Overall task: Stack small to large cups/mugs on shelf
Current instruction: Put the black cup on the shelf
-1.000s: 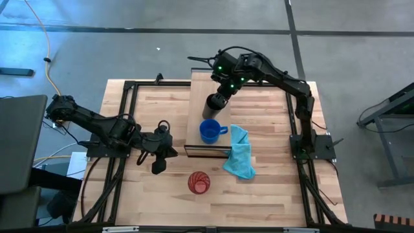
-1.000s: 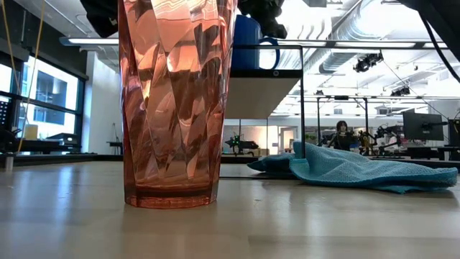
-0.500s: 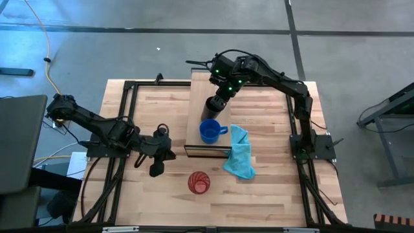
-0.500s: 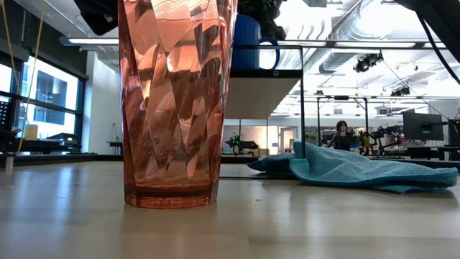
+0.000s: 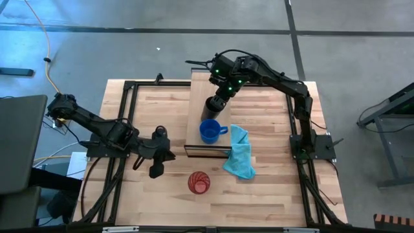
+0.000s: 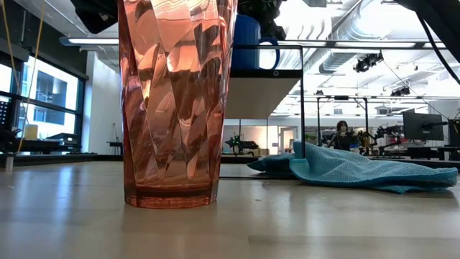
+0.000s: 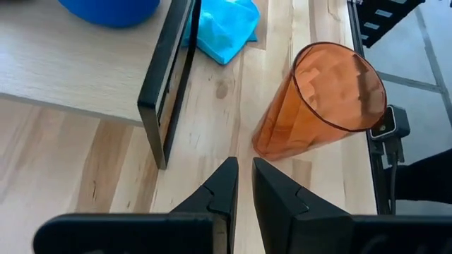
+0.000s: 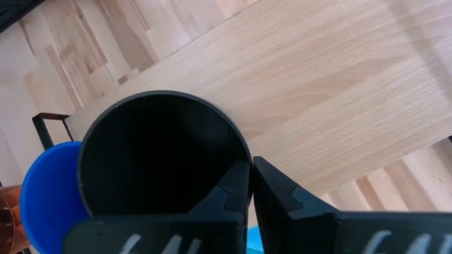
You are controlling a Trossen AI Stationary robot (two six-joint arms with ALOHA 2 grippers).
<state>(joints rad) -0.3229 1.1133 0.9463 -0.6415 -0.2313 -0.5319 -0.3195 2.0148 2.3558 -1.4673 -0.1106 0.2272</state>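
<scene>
Black cup: the black cylindrical cup (image 5: pixel 214 103) is on the long light-wood shelf (image 5: pixel 206 85) with its thin black frame, just behind the short blue mug with a side handle (image 5: pixel 209 131). I cannot tell if its base already rests on the board or hangs a little above it.
Right gripper: the right gripper (image 8: pixel 251 185) is closed on the rim wall of the black cup, one finger inside and one outside.
Step in hand: I judge that the black cup is being set in its place behind the blue mug. To do it well, keep the cup upright, lower it flat, leave a small gap to the mug, and open only when the base sits on the wood.
Red tumbler: the tall translucent red-orange tumbler (image 5: pixel 199 182) stands upright on the slatted wooden counter (image 5: pixel 149 103), in front of the shelf end and well apart from the mugs.
Left gripper: the left gripper (image 7: pixel 244 180) has its fingers nearly together and holds nothing; it points at the tumbler from the side.
Risk: the crumpled light-blue cloth (image 5: pixel 240 153) lies beside the shelf end; the tumbler looks faceted and top-heavy, so a low grasp is safer.
</scene>
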